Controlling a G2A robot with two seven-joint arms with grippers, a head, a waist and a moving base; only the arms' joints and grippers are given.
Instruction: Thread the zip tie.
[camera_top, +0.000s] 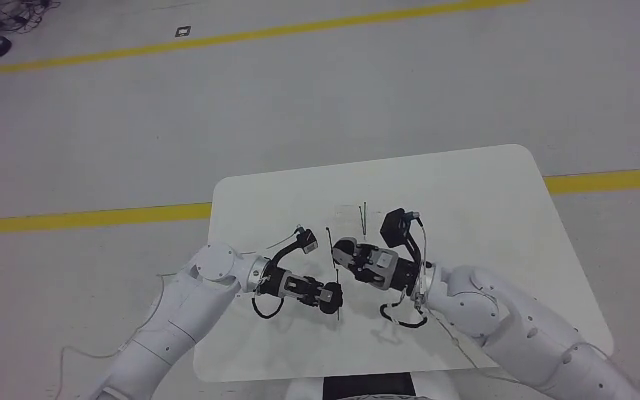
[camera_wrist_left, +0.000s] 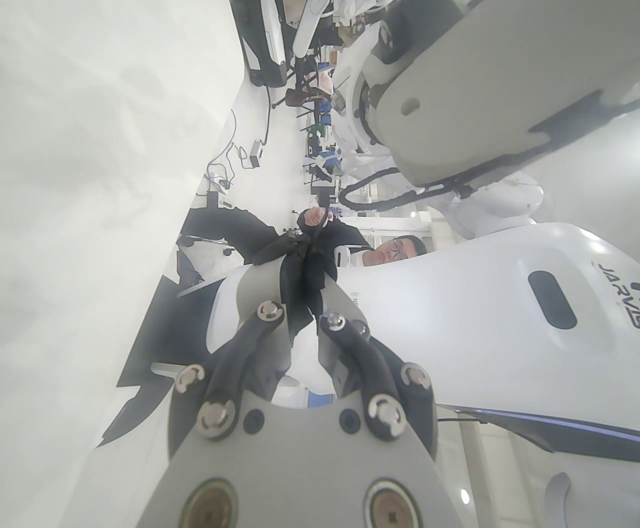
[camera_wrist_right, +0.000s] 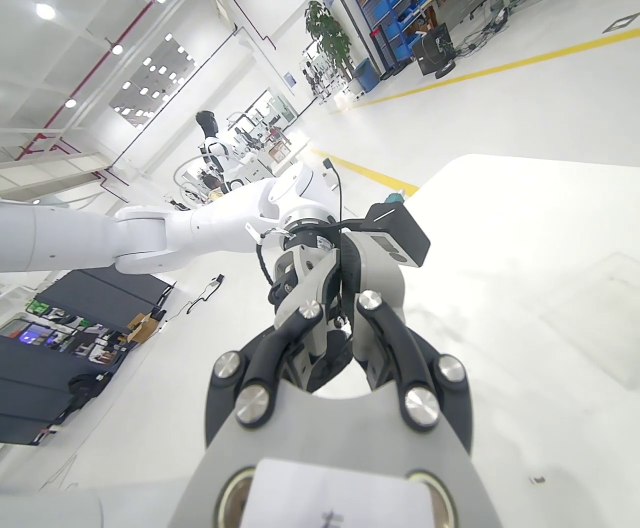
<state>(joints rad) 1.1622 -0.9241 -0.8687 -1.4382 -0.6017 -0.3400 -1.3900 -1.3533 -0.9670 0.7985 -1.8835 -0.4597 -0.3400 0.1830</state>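
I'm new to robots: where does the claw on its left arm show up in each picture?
Top view: left gripper over the middle of the white table, close to the right gripper.
Left wrist view: left gripper in the foreground, fingers shut.
Right wrist view: left gripper just beyond the right gripper.
Shared landmark: the white table.

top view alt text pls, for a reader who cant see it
Seen from above, the left gripper and right gripper meet over a white table, both shut on a thin dark zip tie. Spare zip ties lie just beyond them.
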